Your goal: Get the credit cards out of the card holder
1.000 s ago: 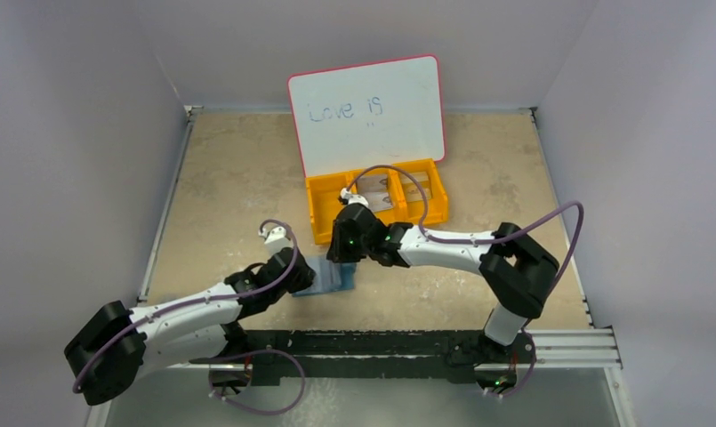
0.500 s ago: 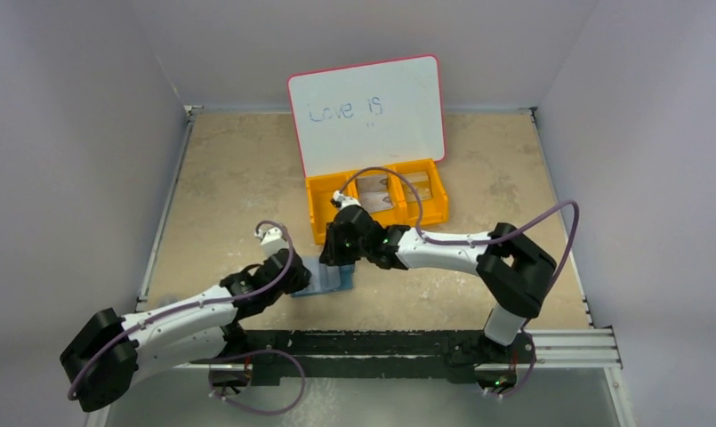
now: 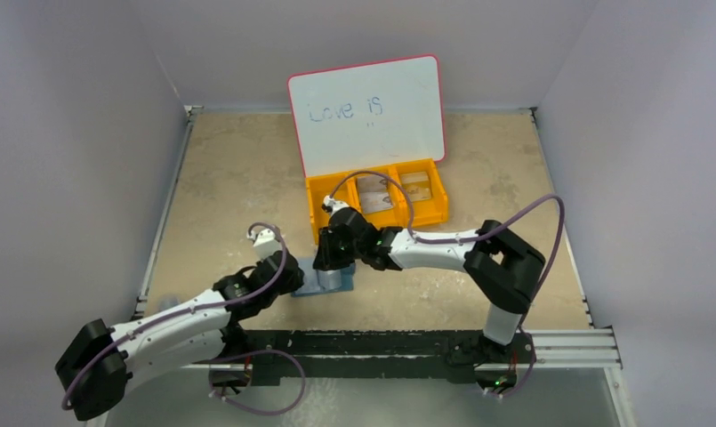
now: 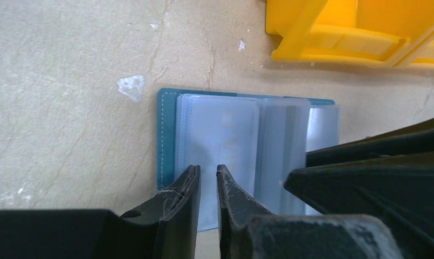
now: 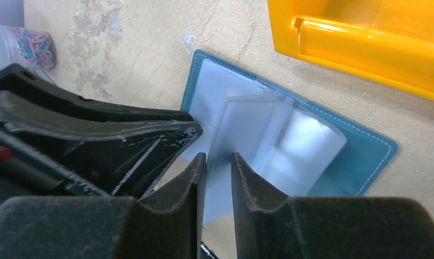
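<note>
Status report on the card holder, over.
Left hand and right hand both narrow-jawed at the clear sleeves, grip unconfirmed. Card holder open on table. Orange bin beyond, not touching.

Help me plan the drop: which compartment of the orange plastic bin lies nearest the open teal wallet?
The leftmost compartment, just beyond the teal wallet; the other two lie farther right.

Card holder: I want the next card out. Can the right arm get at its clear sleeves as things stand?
Probably yes. The right gripper, jaws nearly closed, sits at a raised clear sleeve of the open card holder; the left gripper crowds its side but leaves that sleeve free.
</note>
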Controlling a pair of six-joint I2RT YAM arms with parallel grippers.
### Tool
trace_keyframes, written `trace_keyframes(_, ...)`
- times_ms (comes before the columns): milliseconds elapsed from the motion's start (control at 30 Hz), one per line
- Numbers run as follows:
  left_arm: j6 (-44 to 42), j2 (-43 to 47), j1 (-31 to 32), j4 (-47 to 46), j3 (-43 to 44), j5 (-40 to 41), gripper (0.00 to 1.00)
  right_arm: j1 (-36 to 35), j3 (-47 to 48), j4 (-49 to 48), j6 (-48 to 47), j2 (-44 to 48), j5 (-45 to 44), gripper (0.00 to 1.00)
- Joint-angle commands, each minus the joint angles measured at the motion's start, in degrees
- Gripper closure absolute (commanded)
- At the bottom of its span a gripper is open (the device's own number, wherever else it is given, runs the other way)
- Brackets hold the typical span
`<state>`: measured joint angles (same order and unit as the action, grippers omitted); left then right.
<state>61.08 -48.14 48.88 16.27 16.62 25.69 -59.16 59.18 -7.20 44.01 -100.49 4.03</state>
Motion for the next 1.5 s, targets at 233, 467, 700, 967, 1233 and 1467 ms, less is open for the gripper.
trace_keyframes(233, 2.33, 5.33, 0.03, 5.7, 2.33, 5.12, 0.82, -1.74, 3.33, -0.24, -2.87, -1.55, 0.47, 0.72)
trace_keyframes(467, 1.88, 5.18, 0.05, 5.91, 2.74, 5.4, 0.82, -2.02, 3.26, 1.31, -3.32, -0.48, -1.05, 0.67)
trace_keyframes(700, 1.84, 5.31, 0.07, 6.09, 3.1, 5.3, 0.82, -2.46, 3.9, 3.18, -4.32, 0.33, -2.71, 0.65)
trace_keyframes(967, 1.73, 5.17, -0.01, 6.15, 3.48, 5.47, 0.82, -2.89, 1.75, 1.28, -4.63, 4.11, -3.33, 0.48)
trace_keyframes(1233, 1.49, 4.96, 0.04, 6.4, 3.77, 5.45, 0.82, -3.36, 2.04, 5.26, -5.14, 3.31, -5.98, 0.46)
trace_keyframes(1467, 2.06, 6.02, 0.04, 8.76, 4.74, 7.61, 0.82, -6.43, 5.55, 10.43, -8.13, 0.13, -12.11, 0.2)
